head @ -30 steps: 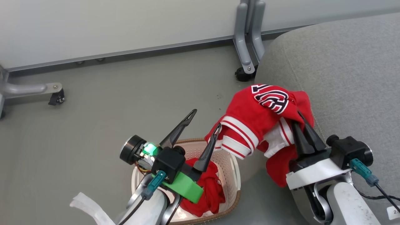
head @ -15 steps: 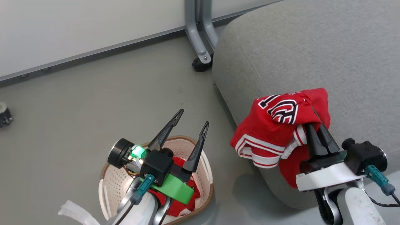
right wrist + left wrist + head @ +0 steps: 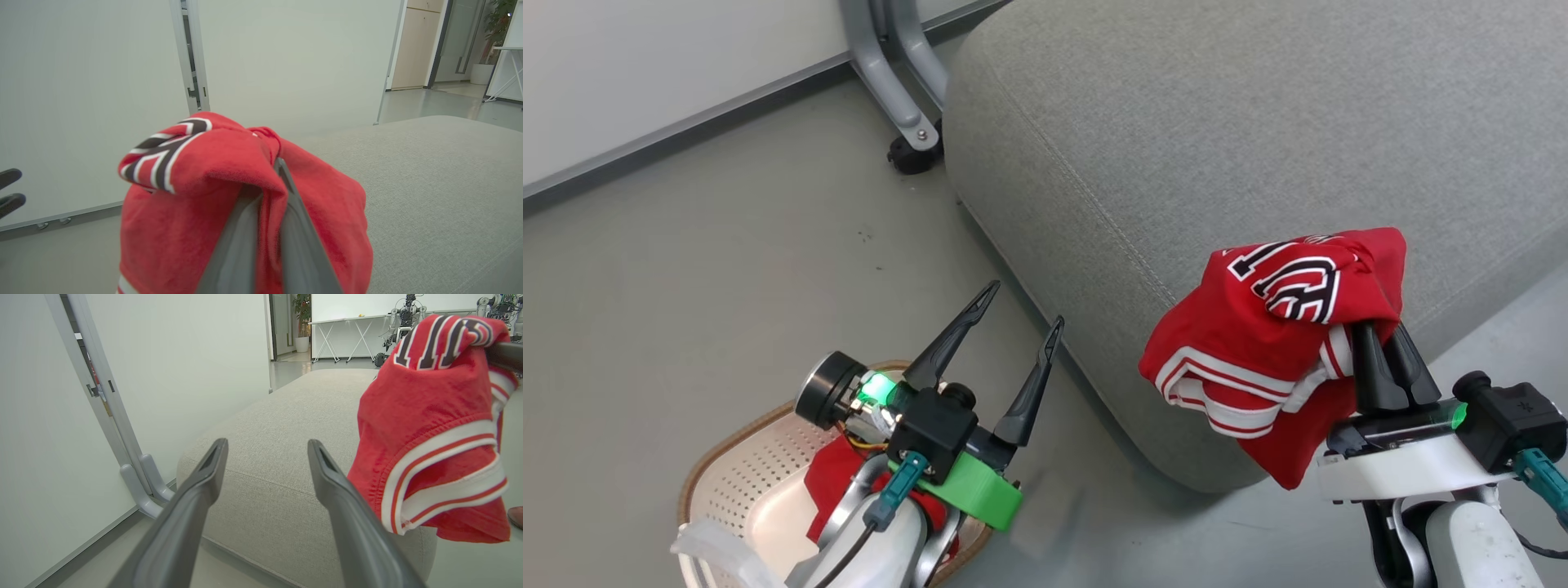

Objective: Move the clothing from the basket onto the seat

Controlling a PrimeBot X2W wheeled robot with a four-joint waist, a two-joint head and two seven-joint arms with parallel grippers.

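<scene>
My right gripper (image 3: 1380, 331) is shut on a red garment (image 3: 1274, 343) with white stripes and dark lettering, holding it over the near edge of the grey seat (image 3: 1217, 139). The same garment (image 3: 437, 428) hangs at the right of the left wrist view and drapes over my fingers (image 3: 282, 228) in the right wrist view. My left gripper (image 3: 1023, 309) stands open and holds nothing, high above the floor between the basket (image 3: 727, 465) and the seat. A second red garment (image 3: 829, 482) lies in the basket, partly hidden by my left arm.
A grey caster leg (image 3: 907, 122) of a wall partition stands by the seat's far left corner. Grey floor (image 3: 686, 269) spreads to the left. A white wall panel (image 3: 184, 355) rises behind the seat (image 3: 286, 428).
The head camera has swung right, so the seat now sits central and the basket low left. The right gripper carried the garment from beside the basket to over the seat's edge.
</scene>
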